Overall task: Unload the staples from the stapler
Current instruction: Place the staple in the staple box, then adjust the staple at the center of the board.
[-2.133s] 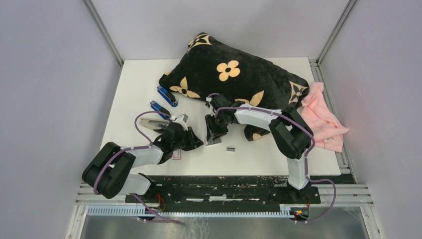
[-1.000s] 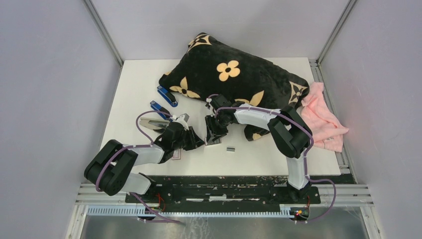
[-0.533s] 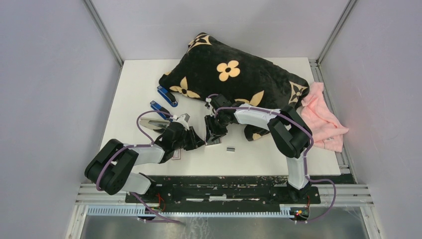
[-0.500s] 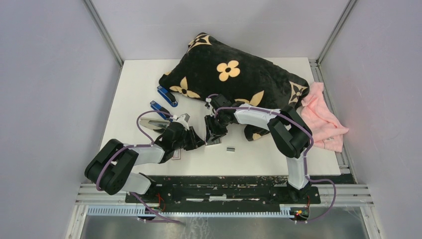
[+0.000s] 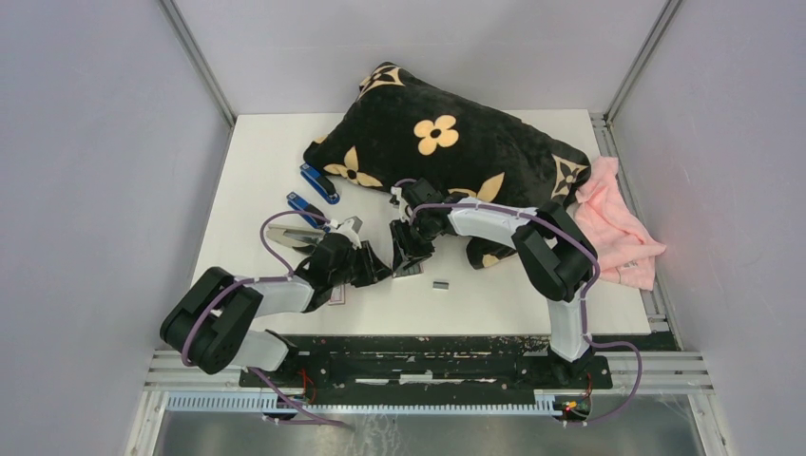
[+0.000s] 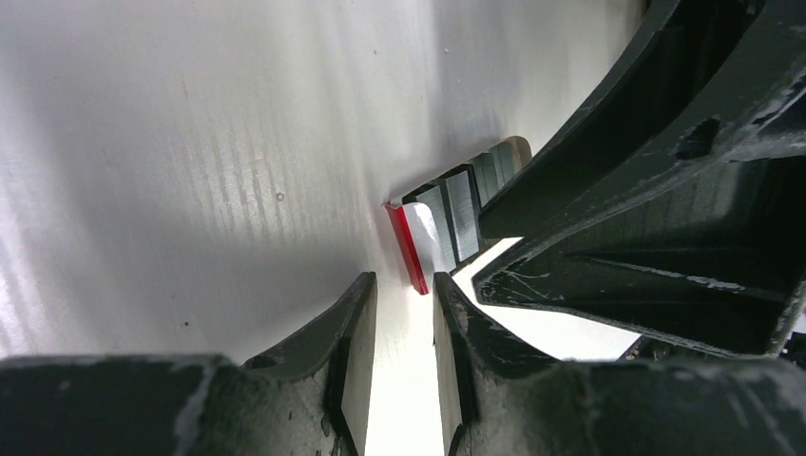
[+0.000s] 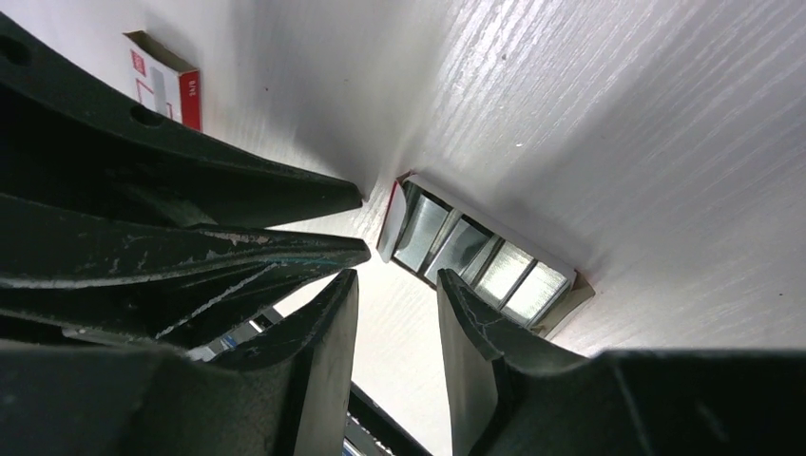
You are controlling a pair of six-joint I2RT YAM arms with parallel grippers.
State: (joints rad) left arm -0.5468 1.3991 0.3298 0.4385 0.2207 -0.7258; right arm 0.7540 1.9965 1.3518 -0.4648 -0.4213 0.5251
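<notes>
Between the two grippers, on the white table (image 5: 257,152), sits a small open card tray (image 7: 494,211) with a red end wall; all positions below are given from it. Inside it lie the staples (image 7: 461,249), silvery strips packed side by side, each with its long axis across the tray's width. One loose strip (image 5: 440,284) rests on the table just to the near side of the tray, toward the right arm's base. Its long axis runs along the near table edge.

The left gripper (image 6: 404,296) has its fingers narrowly parted with nothing visible between them. Its tips stop just short of the tray's red end and point along the tray's length. The right gripper (image 7: 397,280) has its fingers parted wider and empty, poised over that same end without touching it. In my judgement the right arm is nearer to both the tray and the loose strip.

Obstruction: the right gripper's body overhangs part of the tray as seen from the left wrist. The two pairs of fingers are close together, so a reach by either arm risks contact with the other.

A white-and-red box sleeve (image 7: 162,81) lies beyond the left gripper. A blue stapler (image 5: 319,184) and a second blue stapler (image 5: 304,207) lie well apart from the tray, past the left arm, near the black flowered pillow (image 5: 447,142). Whether either is open cannot be told.
</notes>
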